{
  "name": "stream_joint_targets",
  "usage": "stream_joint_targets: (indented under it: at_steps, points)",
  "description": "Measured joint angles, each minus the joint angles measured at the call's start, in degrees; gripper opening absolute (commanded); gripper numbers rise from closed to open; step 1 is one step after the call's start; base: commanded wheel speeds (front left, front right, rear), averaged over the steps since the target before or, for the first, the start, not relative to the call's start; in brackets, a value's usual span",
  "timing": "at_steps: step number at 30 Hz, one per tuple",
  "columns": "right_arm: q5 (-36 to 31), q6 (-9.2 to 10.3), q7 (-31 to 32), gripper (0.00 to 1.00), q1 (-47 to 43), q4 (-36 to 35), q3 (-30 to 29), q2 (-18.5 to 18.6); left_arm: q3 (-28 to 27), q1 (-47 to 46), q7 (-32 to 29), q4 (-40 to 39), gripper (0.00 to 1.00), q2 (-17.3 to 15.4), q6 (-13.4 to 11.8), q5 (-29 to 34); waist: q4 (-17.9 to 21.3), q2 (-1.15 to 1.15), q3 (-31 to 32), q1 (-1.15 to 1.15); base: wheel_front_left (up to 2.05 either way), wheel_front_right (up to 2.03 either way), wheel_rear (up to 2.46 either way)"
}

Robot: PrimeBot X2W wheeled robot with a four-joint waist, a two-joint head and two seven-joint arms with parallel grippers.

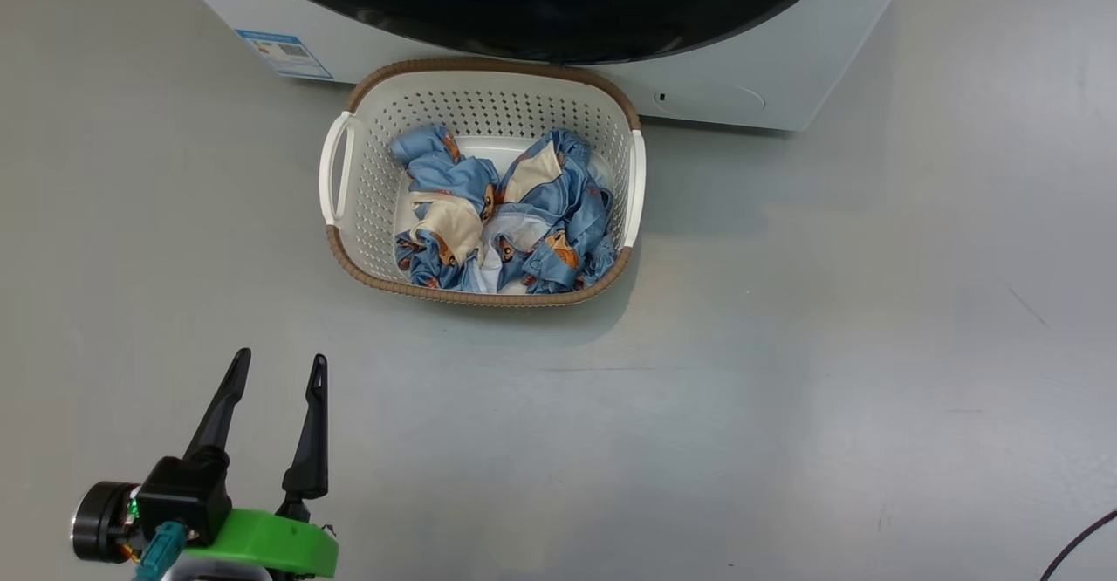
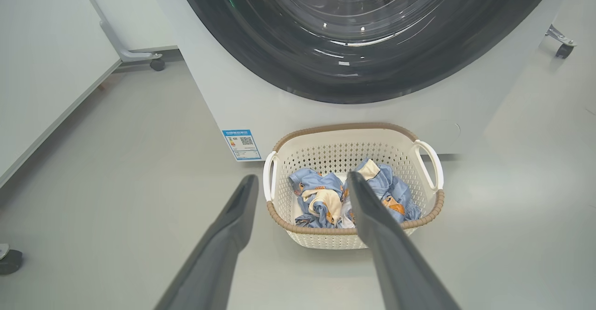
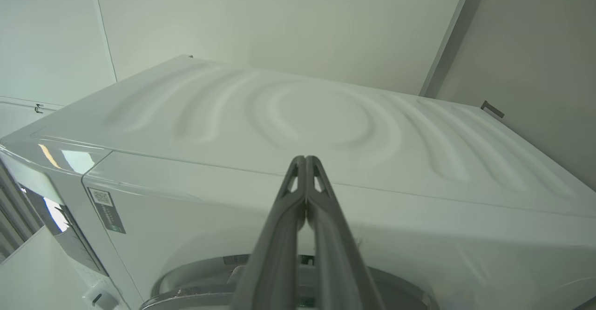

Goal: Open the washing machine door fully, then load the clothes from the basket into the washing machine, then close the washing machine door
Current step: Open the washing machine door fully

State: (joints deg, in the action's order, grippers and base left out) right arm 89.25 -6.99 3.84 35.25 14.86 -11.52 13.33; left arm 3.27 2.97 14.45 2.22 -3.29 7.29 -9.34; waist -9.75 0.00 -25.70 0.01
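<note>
Door step not yet done. Seen from the left wrist, the washing machine door (image 2: 372, 79) is sitting flush on the washing machine (image 2: 223, 100), apparently shut.

The right gripper (image 3: 305, 159) is hovering at the machine's upper front, fingers pressed together on nothing. What looks like the door's top edge is lying just below them, so the right arm is nearer.

The left gripper (image 1: 281, 356) is hanging low, fingers spread, pointing towards the basket (image 1: 489, 108) but well apart from it. The clothes (image 1: 510, 215) are lying crumpled inside the basket.

The blue label (image 1: 284, 53) is showing a QR code; its text is unreadable.
</note>
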Motion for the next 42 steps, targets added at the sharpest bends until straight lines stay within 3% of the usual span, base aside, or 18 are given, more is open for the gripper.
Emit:
stream_joint_targets:
  at_steps: [22, 42]
  points:
    - [0.2, 0.0, 11.6, 0.0, 11.7, 2.9, 9.0, 3.0, 0.6, -1.1, 0.0, 1.5, 1.0, 0.5, 0.0, -2.5, -6.1, 0.0, -4.6, 0.0, 0.0, 0.0, 0.0]
    - [-0.1, 0.0, 16.9, 0.0, 18.3, 6.1, 13.8, 2.1, 1.5, -2.9, 0.0, 2.1, 1.0, 0.9, 0.0, -2.8, -7.7, 0.0, -8.0, 0.0, 0.0, 0.0, 0.0]
